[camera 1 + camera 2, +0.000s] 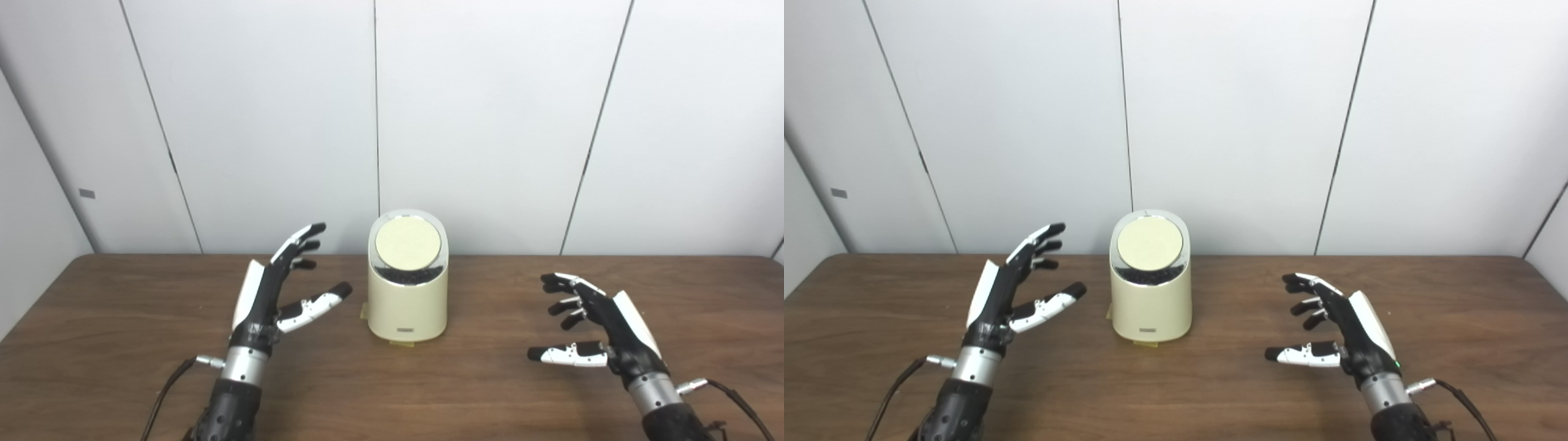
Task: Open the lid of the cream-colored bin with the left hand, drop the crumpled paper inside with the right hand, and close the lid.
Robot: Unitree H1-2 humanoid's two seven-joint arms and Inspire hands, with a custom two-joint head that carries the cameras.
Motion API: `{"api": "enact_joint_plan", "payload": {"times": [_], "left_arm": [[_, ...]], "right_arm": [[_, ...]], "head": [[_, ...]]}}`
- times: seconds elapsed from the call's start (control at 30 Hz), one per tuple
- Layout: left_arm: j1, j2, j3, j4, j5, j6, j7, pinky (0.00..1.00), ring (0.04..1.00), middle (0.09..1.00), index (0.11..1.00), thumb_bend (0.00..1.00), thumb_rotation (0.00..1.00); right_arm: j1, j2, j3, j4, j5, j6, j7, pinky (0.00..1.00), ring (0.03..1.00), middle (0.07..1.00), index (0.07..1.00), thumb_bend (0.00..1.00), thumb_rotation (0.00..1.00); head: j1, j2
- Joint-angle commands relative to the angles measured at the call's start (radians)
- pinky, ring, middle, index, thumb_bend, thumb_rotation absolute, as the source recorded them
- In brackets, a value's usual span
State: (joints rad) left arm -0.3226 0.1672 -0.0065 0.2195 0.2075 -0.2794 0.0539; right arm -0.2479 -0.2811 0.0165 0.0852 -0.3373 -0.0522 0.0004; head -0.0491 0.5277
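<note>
Cream-coloured and cylindrical, the bin [407, 288] stood upright at the middle of your brown wooden counter [122, 343], close to the white panelled wall [490, 122] behind it. Its round lid [408, 244] lay shut, tilted toward you inside a shiny rim. Small yellowish tabs showed at the foot of the bin, on its left and front.

Your left robot hand [275, 294] hovered just to the left of the bin, apart from it and touching nothing. Its palm faced the bin, its fingers [300, 242] were spread and pointed up and away from you, and its thumb [315, 304] reached out toward the bin's side without meeting it. The forearm rose from the bottom edge at the left, with a cable trailing from the wrist.

Your right robot hand [591, 327] hung well to the right of the bin, nearer to you, over bare wood. It was empty too, with its fingers apart and gently curled, pointing left toward the bin, and its thumb stretched out leftward below them. Its forearm came in from the bottom right corner, also with a cable at the wrist.

You could not see any crumpled paper in either view.
</note>
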Motion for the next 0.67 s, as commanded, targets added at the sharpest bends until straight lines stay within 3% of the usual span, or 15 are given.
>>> {"api": "enact_joint_plan", "payload": {"times": [0.0, 0.2, 0.63], "left_arm": [[-0.019, -0.004, 0.013, -0.019, -0.051, 0.038, -0.022, 0.75, 0.811, 0.850, 0.898, 0.81, 0.49], [0.017, -0.009, 0.023, 0.009, -0.149, 0.082, -0.077, 0.73, 0.798, 0.826, 0.904, 0.82, 0.48], [0.033, 0.019, 0.010, 0.064, -0.142, 0.082, -0.124, 0.71, 0.765, 0.780, 0.871, 0.83, 0.48]], "right_arm": [[-0.031, -0.018, -0.012, -0.022, 0.010, -0.048, -0.016, 0.49, 0.633, 0.767, 0.769, 0.80, 0.16], [-0.026, -0.008, -0.013, -0.039, 0.009, -0.053, -0.025, 0.49, 0.625, 0.760, 0.757, 0.80, 0.16], [-0.021, 0.013, -0.022, -0.038, 0.028, -0.078, -0.040, 0.51, 0.665, 0.791, 0.791, 0.80, 0.17]], "head": [[-0.002, 0.002], [-0.002, 0.005], [-0.004, 0.005]]}}
